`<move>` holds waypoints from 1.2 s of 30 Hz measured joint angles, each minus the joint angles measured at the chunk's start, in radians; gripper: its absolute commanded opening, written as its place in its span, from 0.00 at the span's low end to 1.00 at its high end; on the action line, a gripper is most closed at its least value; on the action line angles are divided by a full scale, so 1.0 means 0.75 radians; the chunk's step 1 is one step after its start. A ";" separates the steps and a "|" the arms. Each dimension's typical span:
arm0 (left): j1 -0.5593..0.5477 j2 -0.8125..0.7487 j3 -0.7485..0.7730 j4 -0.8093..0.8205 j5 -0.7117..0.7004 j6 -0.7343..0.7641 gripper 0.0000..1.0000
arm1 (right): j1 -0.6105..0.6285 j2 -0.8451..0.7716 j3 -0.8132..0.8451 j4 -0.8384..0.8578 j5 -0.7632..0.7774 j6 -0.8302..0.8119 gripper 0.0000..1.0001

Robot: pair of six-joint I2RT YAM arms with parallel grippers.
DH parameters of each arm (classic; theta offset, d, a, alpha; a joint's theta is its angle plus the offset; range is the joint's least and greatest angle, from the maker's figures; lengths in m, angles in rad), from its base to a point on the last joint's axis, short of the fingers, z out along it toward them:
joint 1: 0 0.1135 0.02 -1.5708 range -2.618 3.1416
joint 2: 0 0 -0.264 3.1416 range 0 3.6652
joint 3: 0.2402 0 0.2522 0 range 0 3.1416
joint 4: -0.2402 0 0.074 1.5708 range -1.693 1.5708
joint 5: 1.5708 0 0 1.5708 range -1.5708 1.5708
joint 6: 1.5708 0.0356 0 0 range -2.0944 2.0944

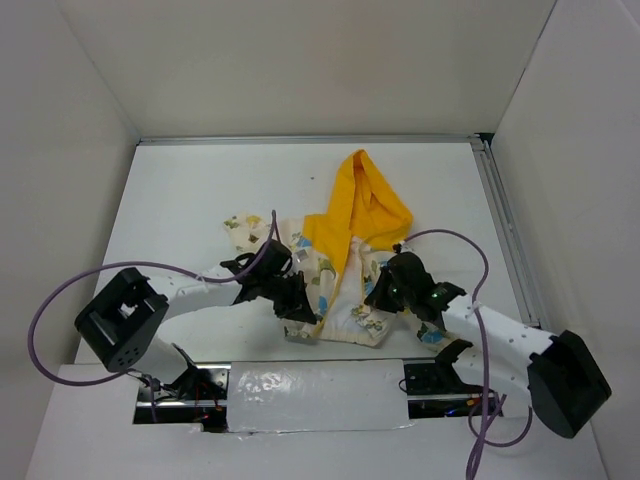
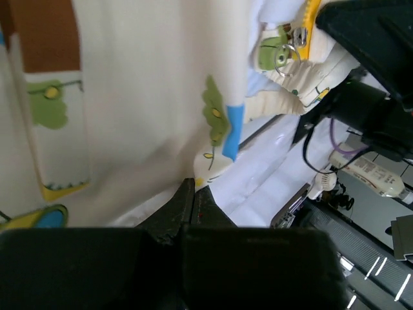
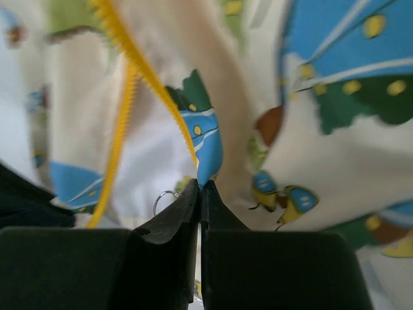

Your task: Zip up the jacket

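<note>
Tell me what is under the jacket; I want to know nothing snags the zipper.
Only the white table shows around the jacket, which lies on it. Whatever sits beneath the fabric is covered, so I cannot tell.

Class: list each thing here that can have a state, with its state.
Small cream-white printed fabric jacket: unzipped, front open.
Yellow zipper strip: halves apart.
Bright yellow hood: folded and bunched.
Left end effector: shut on the jacket.
Right end effector: shut on the jacket.
</note>
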 measured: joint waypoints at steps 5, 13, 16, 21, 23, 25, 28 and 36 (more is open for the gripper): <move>-0.002 0.079 -0.021 -0.003 0.008 0.004 0.00 | 0.002 0.263 0.009 -0.025 0.019 0.073 0.00; 0.023 0.340 0.095 0.047 0.063 0.030 0.00 | -0.055 0.650 0.299 0.015 0.045 0.104 0.00; 0.072 0.449 0.216 0.055 0.099 0.046 0.00 | -0.120 0.755 0.396 0.043 0.054 0.085 0.00; 0.135 0.525 0.426 0.016 0.034 0.137 0.05 | -0.232 0.894 0.583 0.043 0.173 0.007 0.00; 0.135 0.516 0.484 -0.011 0.006 0.175 0.15 | -0.240 0.896 0.614 0.043 0.211 -0.018 0.00; 0.128 0.500 0.506 -0.049 -0.027 0.204 0.25 | -0.239 0.887 0.621 0.043 0.227 -0.039 0.00; 0.111 0.475 0.499 -0.139 -0.066 0.238 0.28 | -0.236 0.871 0.607 0.039 0.232 -0.058 0.00; 0.076 0.468 0.444 -0.249 -0.052 0.285 0.43 | -0.205 0.788 0.502 0.038 0.231 -0.089 0.00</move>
